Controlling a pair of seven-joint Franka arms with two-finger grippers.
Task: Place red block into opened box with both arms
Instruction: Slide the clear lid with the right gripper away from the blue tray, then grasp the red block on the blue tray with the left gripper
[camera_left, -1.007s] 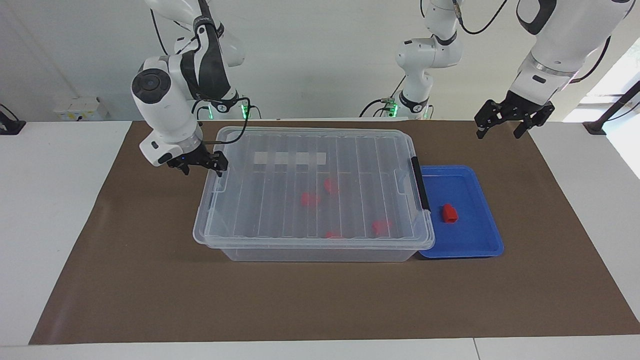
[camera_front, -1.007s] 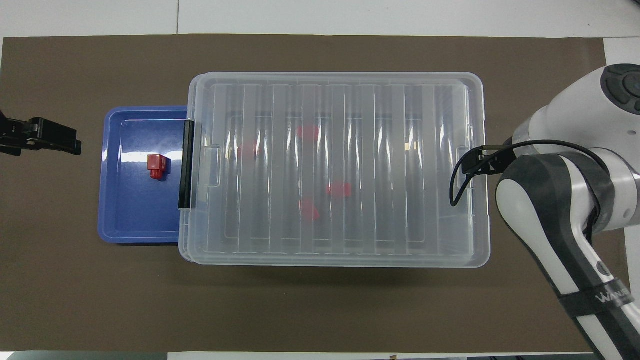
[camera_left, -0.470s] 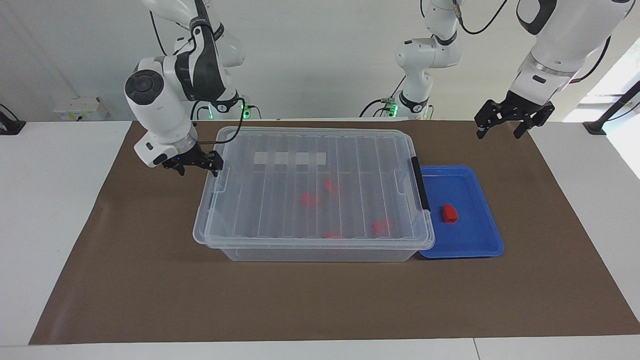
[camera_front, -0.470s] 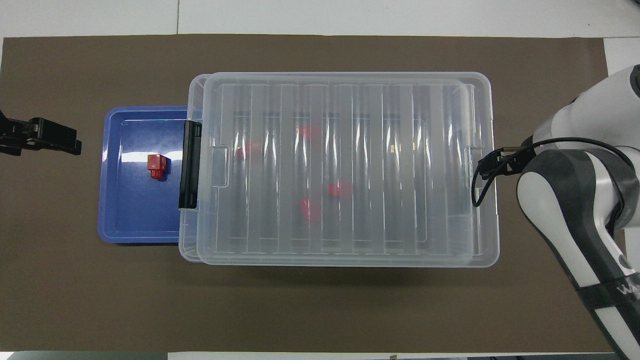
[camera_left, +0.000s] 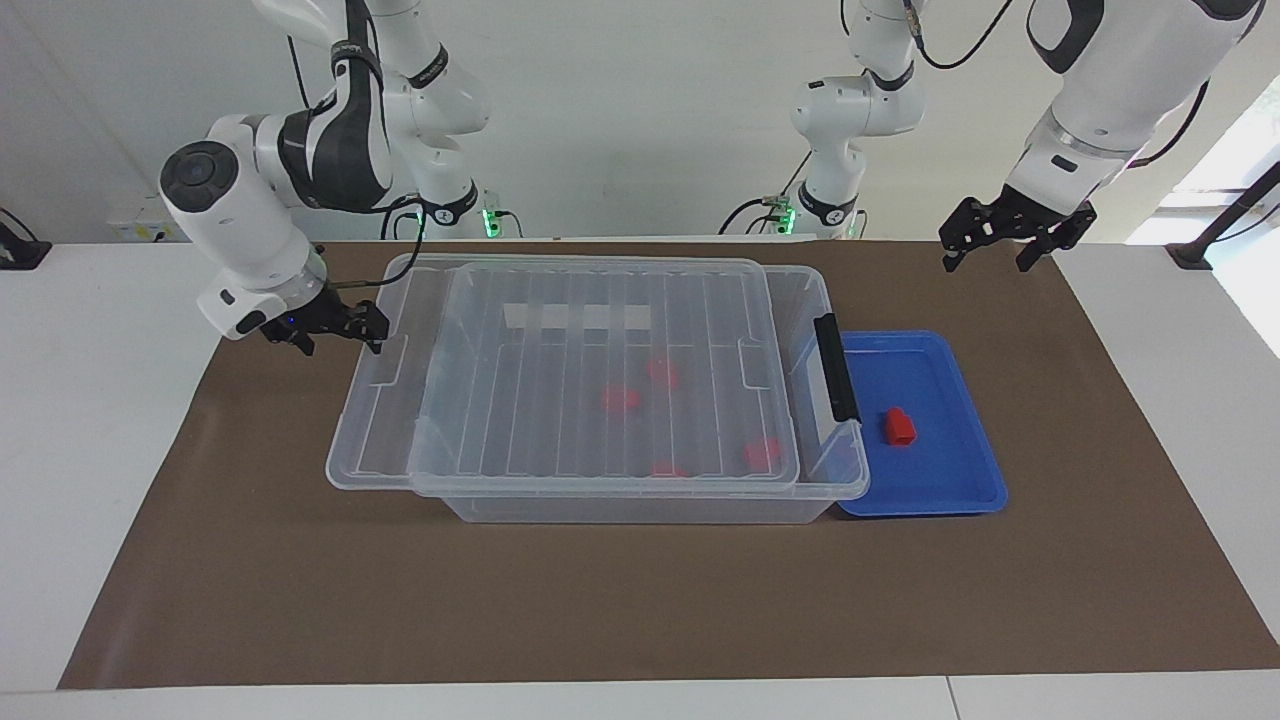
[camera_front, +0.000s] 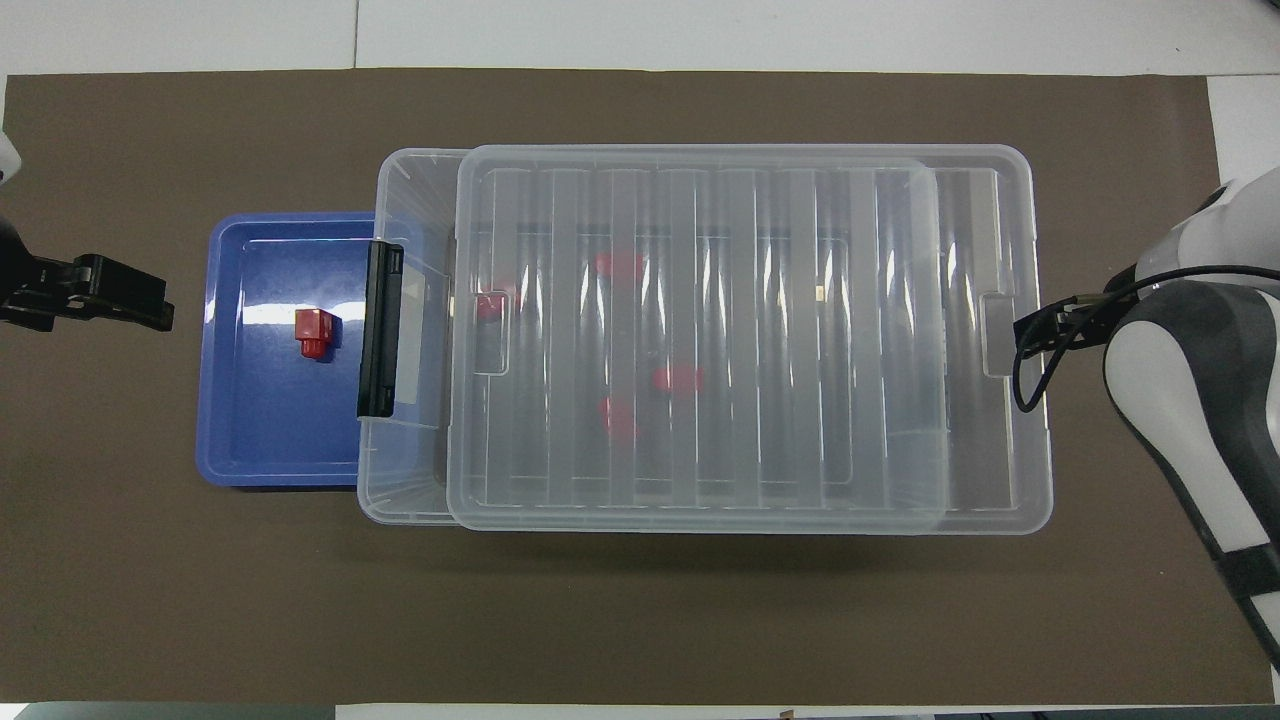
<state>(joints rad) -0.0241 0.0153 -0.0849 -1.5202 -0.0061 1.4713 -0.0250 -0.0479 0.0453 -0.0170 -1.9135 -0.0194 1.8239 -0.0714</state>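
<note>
Sitting in a shallow blue tray (camera_left: 950, 480) toward the left arm's end of the brown mat (camera_left: 640, 600), the red block (camera_left: 898, 427) lies alone, just beside the box (camera_left: 640, 505) but outside it. The tray touches the box's end wall, where a black latch handle (camera_left: 836, 367) stands between block and box. The ribbed clear lid (camera_left: 560, 380) lies across most of the box, slid toward the right arm's end so that it overhangs that end, leaving a narrow strip open by the latch. Through the lid several other red pieces (camera_left: 620, 398) show on the box floor. A white label strip (camera_left: 578, 317) on the box carries no writing I can read. The right gripper (camera_left: 335, 330) is at the lid's overhanging end edge, fingers spread; whether it touches the lid I cannot tell. The left gripper (camera_left: 990, 235) waits over the mat's end nearest its base, spread and holding nothing. Two slimmer white arms (camera_left: 850, 110) with green-lit bases stand at the table's edge nearest the robots.
</note>
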